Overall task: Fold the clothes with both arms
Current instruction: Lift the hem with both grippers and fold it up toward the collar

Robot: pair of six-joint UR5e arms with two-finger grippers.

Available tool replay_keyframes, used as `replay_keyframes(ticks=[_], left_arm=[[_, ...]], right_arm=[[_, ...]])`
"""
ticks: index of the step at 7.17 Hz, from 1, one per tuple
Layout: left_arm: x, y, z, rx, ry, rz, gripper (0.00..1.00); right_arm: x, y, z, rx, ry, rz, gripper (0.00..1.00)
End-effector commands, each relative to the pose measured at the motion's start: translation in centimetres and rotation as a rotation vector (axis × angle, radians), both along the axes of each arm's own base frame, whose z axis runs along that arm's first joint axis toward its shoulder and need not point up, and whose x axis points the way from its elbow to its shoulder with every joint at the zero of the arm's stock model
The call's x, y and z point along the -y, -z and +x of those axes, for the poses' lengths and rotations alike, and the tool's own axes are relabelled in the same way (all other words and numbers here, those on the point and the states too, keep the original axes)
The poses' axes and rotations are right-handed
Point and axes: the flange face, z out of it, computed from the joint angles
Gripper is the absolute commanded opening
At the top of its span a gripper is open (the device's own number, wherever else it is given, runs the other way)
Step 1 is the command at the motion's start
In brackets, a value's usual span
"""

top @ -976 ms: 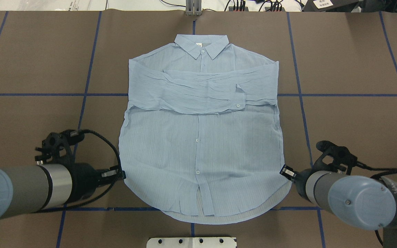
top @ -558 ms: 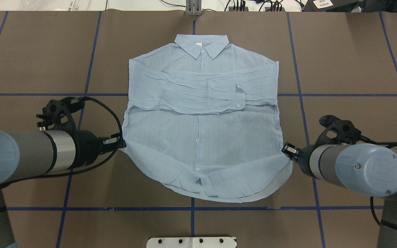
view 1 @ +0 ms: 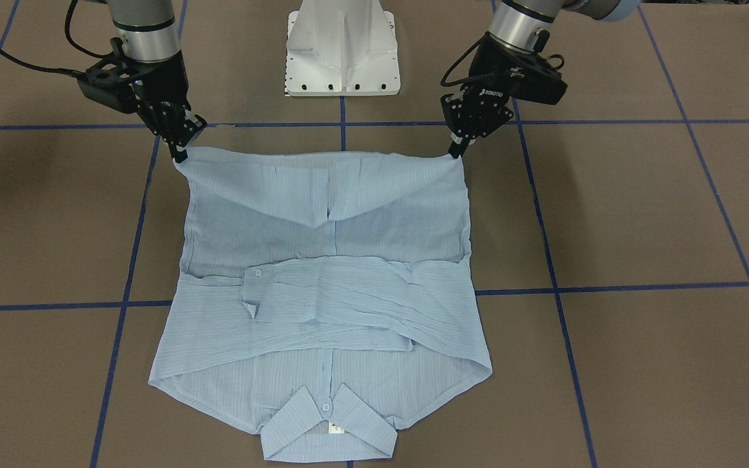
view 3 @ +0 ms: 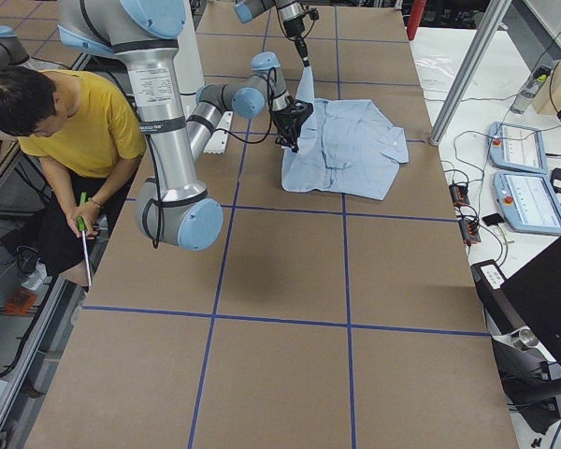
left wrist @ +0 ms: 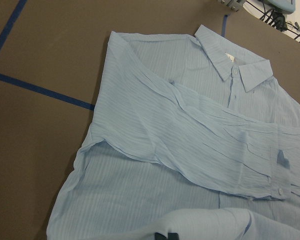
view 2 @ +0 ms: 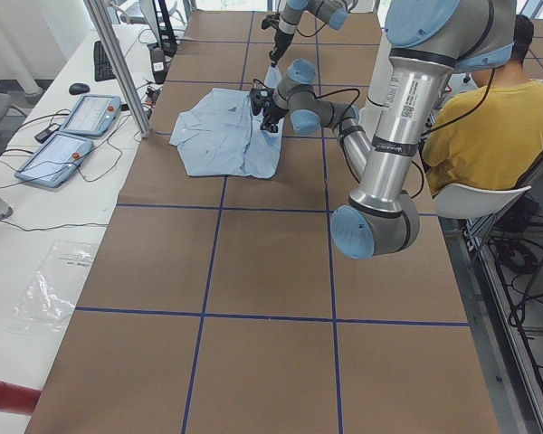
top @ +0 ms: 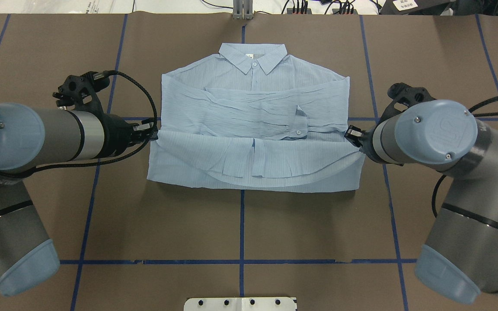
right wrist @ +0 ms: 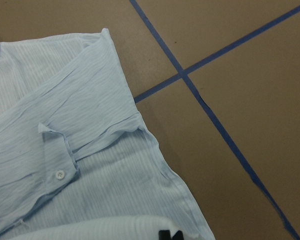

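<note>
Right, the shirt (top: pixel 253 166) lies in the middle of the table (top: pixel 240 224), collar (top: pixel 252 58) towards the far edge, away from the robot, and both arms have it. The left gripper (top: pixel 151 133) is pinched tight on one hem corner, and the right gripper (top: pixel 352 134) is clamped the same way on the other. The lower half is doubled up towards the chest. From overhead the lifted hem sags in a soft curve between the two grippers, just short of the sleeves (top: pixel 249 108) crossed over the front. The front-facing camera shows something else: there the hem (view 1: pixel 322 156) is a taut, nearly straight line strung between the fingertips, with the white pedestal base (view 1: pixel 342 45) behind it at the robot's edge. The left wrist camera takes in the collar and its small white neck label (left wrist: pixel 229 58). The right wrist camera picks up a cuff (right wrist: pixel 55 165) with its button, and a crossing of blue tape lines (right wrist: pixel 182 75) beside the shirt's side seam. Only the side views show a person in yellow (view 2: pixel 484 117), seated along the robot's edge of the table.
</note>
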Motion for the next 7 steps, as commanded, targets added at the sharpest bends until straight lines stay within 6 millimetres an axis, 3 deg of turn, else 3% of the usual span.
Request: replay_keyframes(ticks=[1,2,3,5,7], left_arm=[[4.8,-2.1,2.3,0.086,0.018,0.016,0.0],[7.9,-3.2,3.2,0.11,0.034,0.038,0.0],[9.7,-5.1,4.1,0.095,0.046,0.053,0.0],[13.2,-6.6,5.6,0.095,0.074,0.054,0.0],[15.3,-8.3,5.1,0.113,0.083,0.088,0.0]], right_arm=[[6.1,-0.3,-0.8,-0.06,0.013,0.012,0.0],[8.3,-1.5,-0.5,-0.103,0.027,0.017,0.0],[10.6,-2.9,-0.7,-0.133,0.04,0.017,0.0],[14.9,-6.3,-1.4,-0.085,0.047,0.037,0.0],[19.0,-7.6,-4.4,-0.092,0.049,0.04,0.0]])
